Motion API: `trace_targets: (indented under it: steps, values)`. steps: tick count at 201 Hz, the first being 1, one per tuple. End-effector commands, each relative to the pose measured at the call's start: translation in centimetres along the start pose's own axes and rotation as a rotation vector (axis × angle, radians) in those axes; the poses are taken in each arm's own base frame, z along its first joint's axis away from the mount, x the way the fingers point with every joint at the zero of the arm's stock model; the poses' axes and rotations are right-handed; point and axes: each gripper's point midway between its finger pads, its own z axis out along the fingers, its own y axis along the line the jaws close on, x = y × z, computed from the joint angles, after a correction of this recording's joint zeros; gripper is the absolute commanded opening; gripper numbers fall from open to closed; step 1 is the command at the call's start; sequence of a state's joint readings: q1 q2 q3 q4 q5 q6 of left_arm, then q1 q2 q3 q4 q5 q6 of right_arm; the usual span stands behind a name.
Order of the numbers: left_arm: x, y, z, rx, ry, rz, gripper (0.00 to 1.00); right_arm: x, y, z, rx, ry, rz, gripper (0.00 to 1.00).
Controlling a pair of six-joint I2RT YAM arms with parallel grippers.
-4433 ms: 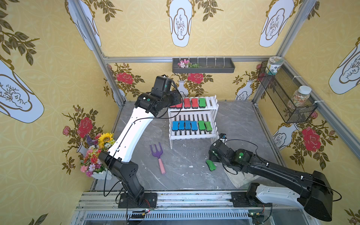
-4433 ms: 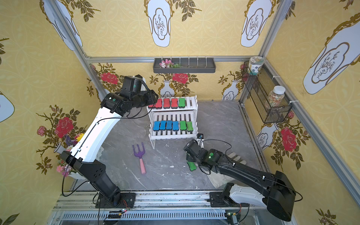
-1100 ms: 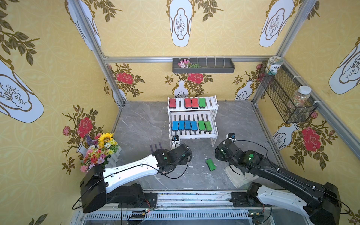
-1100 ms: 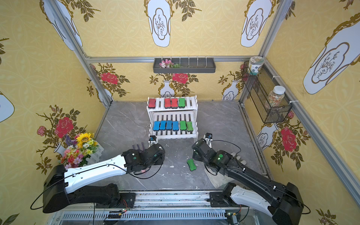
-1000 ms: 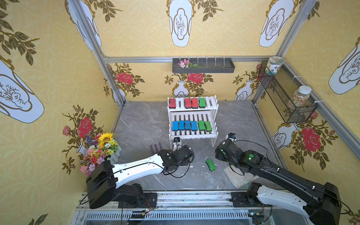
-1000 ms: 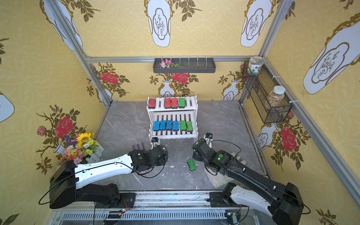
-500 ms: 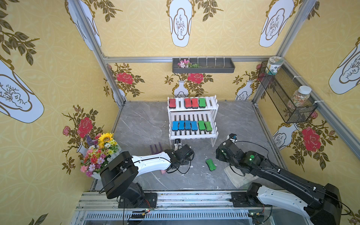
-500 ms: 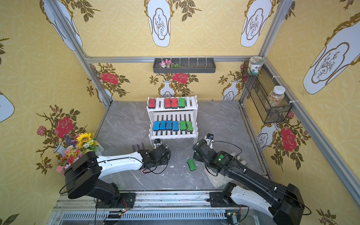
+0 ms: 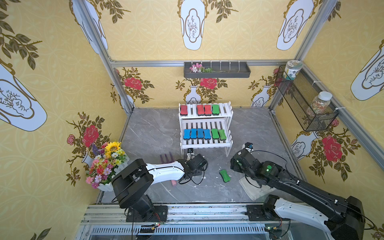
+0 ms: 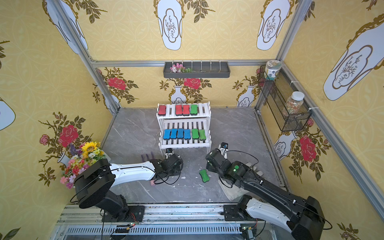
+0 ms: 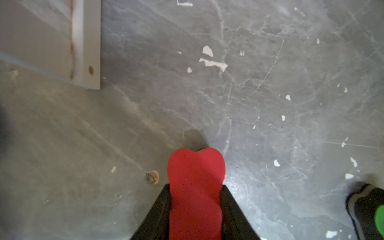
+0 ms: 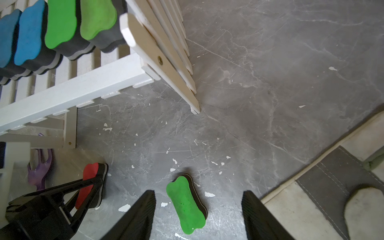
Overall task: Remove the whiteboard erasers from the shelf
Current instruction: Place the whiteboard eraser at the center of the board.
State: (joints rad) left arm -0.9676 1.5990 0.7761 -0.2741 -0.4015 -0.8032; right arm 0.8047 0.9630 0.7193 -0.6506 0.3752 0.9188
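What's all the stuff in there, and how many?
shelf: one, white, back middle
red erasers: three, top tier
held red eraser: one, left gripper
blue erasers: four, lower tier
green erasers: three, one top, two lower
loose green eraser: one, floor
garden fork: one, purple, floor
flower bunch: one, mixed, left edge
wall tray: one, grey, back wall
wire basket: one, black, right wall
jars: two, in the wire basket
cloth: one, whitish, floor
left gripper: one, black, part open
right gripper: one, black, open
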Motion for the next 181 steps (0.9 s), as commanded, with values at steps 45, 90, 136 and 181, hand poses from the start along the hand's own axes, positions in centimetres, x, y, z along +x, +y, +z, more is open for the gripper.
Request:
trace_targets:
  steps: [45, 90, 136, 181]
  values:
    - [0.5, 0.2, -0.8, 0.005, 0.029, 0.021, 0.55, -0.9, -0.3, -0.7, 0.021, -0.031, 0.010, 0.74]
    - [-1.0, -0.9, -4.9, 0.041, -0.019, 0.020, 0.64, -1.8, 0.3, -1.5, 0.001, -0.044, 0.005, 0.74]
    - [-4.7, -2.9, -12.8, 0.124, -0.153, -0.002, 0.75, -4.2, 2.7, -3.7, -0.070, -0.078, -0.040, 0.74]
    - [-10.0, -2.6, -21.9, 0.252, -0.353, -0.085, 1.00, -9.2, 6.8, -7.6, -0.135, -0.142, -0.161, 0.74]
